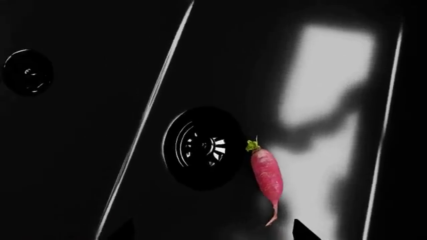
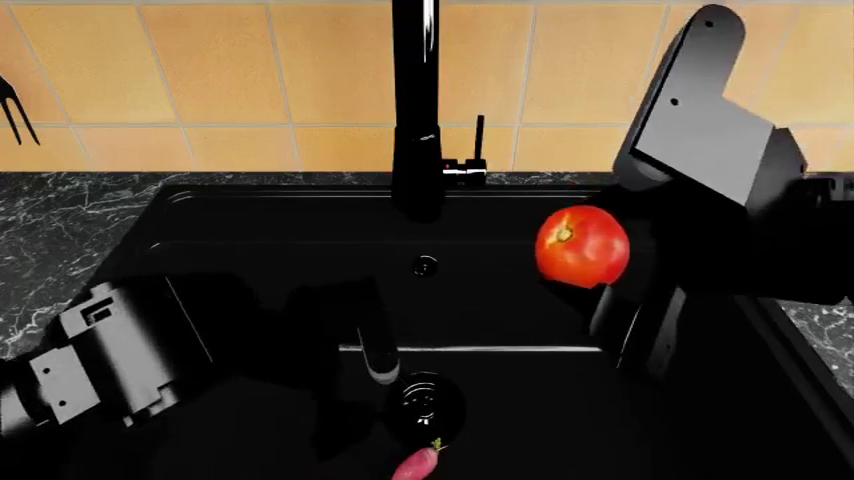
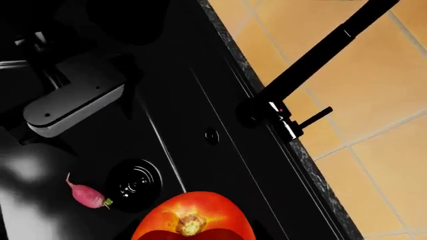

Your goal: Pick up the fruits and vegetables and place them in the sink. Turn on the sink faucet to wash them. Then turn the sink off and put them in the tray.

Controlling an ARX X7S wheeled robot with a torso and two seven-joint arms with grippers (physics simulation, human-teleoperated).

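Above the sink basin, my right pincer (image 2: 603,300) carries the tomato (image 2: 582,246) while the radish (image 1: 267,176) lies on the floor below my left pincer (image 2: 378,365).

Right pincer is closed on the tomato, held over the sink (image 2: 200,215), clear of the floor and in front of the faucet (image 2: 416,110). I judge the tomato fairly heavy, smooth and glossy, likely slippery when wet and easy to bruise, so I would grip across its widest girth, gently. The radish rests just beside the round drain (image 1: 203,147); it looks light, firm and tapered, best taken across its thick middle, not the thin root tail or leafy stem. My left pincer is open wide. Basin is glossy black, counter (image 2: 54,240) marbled grey.
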